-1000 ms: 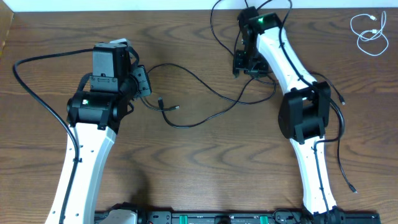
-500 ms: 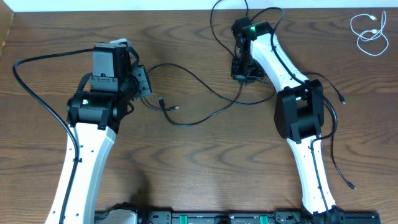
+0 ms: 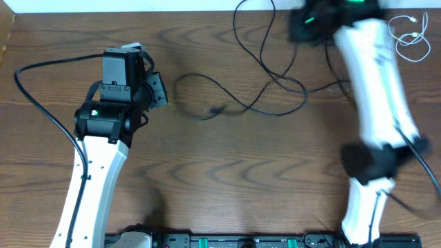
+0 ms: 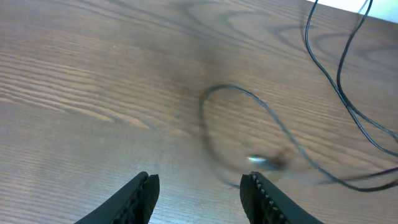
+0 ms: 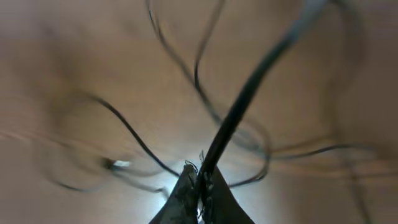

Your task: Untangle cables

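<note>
The long black cable (image 3: 238, 105) lies across the middle of the table, its plug end (image 3: 213, 109) to the right of my left gripper (image 3: 157, 89). In the left wrist view that gripper (image 4: 199, 193) stands open over bare wood, with the blurred cable loop (image 4: 273, 121) and plug (image 4: 258, 160) just ahead of it. My right gripper (image 3: 306, 24) is a blur at the far edge. In its wrist view the right gripper (image 5: 200, 180) is shut on the black cable (image 5: 249, 93), which rises taut from the jaws. The white cable (image 3: 410, 38) lies coiled at the far right corner, apart from the black one.
Thick black wires trail from both arms: one loops out left of the left arm (image 3: 27, 76), others hang near the right arm (image 3: 420, 148). The table's far edge (image 3: 172, 12) meets a white wall. A black rail (image 3: 241, 241) runs along the near edge.
The right gripper shut on the black cable and the arm swung fast toward the far right, pulling the cable. The plug end slid right, away from the left gripper, which has not moved.
</note>
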You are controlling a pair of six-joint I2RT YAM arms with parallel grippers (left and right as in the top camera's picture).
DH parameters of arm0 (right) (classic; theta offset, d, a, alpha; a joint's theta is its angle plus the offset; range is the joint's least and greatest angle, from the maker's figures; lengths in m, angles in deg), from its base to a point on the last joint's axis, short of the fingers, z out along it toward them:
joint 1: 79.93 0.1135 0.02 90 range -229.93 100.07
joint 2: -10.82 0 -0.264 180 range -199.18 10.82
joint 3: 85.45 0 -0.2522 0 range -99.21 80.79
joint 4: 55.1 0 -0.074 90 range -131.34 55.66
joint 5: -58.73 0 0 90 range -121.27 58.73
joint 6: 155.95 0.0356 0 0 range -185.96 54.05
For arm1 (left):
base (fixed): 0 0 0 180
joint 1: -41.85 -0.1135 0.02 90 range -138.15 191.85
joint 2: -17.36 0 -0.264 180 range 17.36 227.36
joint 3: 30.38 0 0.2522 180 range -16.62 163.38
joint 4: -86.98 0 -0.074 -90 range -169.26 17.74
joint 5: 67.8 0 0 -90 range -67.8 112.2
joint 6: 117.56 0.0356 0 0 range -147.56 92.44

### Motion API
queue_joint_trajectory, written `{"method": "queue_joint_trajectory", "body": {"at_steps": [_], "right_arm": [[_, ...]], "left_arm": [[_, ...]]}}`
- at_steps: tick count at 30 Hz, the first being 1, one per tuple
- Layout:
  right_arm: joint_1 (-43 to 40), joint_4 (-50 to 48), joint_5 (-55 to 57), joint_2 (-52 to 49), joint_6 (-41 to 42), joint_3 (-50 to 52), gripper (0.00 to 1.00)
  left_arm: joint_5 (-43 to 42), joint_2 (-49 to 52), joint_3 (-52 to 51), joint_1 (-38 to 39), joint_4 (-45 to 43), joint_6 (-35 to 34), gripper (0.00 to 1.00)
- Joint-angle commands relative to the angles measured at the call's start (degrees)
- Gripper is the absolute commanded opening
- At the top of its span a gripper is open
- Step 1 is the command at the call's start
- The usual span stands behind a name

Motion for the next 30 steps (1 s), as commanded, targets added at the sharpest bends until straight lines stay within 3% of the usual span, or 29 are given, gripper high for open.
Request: {"method": "queue_joint_trajectory", "body": {"at_steps": [1, 6, 15, 22, 28, 30], "right_arm": [[-4.72, -2.64, 4.85, 11.30, -2.47, -1.68, 0.01], [-12.31, -8.83, -1.51, 20.94, -2.45, -1.68, 0.01], [-11.28, -8.20, -6.56, 19.96, -2.45, -1.46, 0.01], [-13.99, -18.58, 5.05, 19.04, -4.07, -1.57, 0.01], [-24.24, -35.26, 19.23, 24.41, -5.40, -2.32, 0.01], [-26.82, -36.72, 19.41, 25.24, -5.53, -2.32, 0.01]], "left_arm": [[0.52, 0.37, 0.98, -0.13, 0.15, 0.70, 0.48], [0.55, 0.37, 0.98, -0.13, 0.15, 0.68, 0.48], [-1.44, 0.52, 0.98, -0.13, 0.59, 0.70, 0.48], [-2.12, 3.37, 0.98, -0.13, 0.79, 0.70, 0.48], [-2.12, 4.66, 0.98, -0.13, 0.24, 0.70, 0.48], [-2.12, 4.66, 0.98, -0.13, -0.17, 0.68, 0.48]]}}
